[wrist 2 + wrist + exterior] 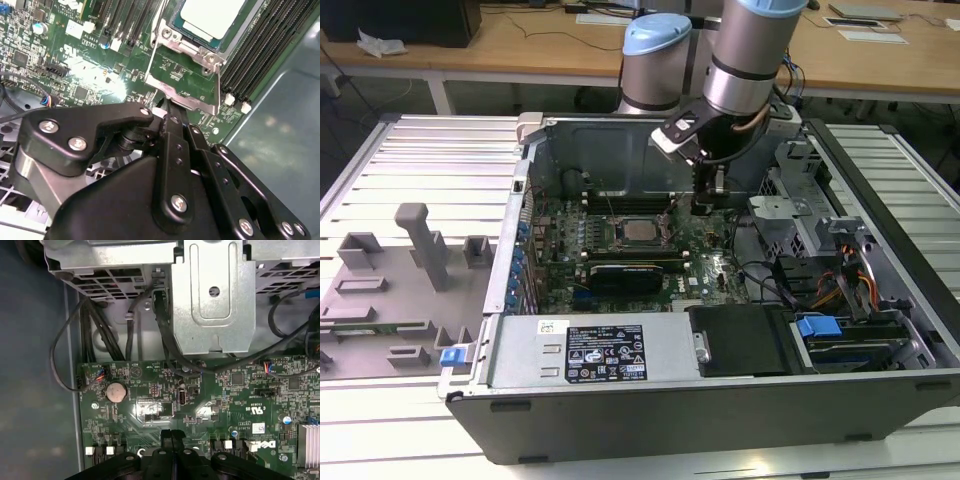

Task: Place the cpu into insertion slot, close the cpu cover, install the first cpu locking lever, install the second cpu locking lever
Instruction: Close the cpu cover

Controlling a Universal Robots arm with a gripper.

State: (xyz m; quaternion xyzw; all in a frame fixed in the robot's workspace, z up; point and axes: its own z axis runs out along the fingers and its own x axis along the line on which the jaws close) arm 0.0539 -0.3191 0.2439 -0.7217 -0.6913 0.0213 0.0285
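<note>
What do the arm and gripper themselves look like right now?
The arm is silver-grey tubing with pale blue joint caps and a dark band above the wrist. A thin orange cable curls beside the wrist. The gripper is matte black, built of jointed link bars studded with silver screws.

Exterior view: bright, even overhead light; the slatted worktop (pixel 420 150) bleaches white toward its near edge, while the case (pixel 720 410) interior lies in shade. Both wrist views: white glare patches on the green board (pixel 115 85). Second wrist view: cpu (pixel 210 15) top blown out, black hand (pixel 167 107) close to the lens and nearly silhouetted.
</note>
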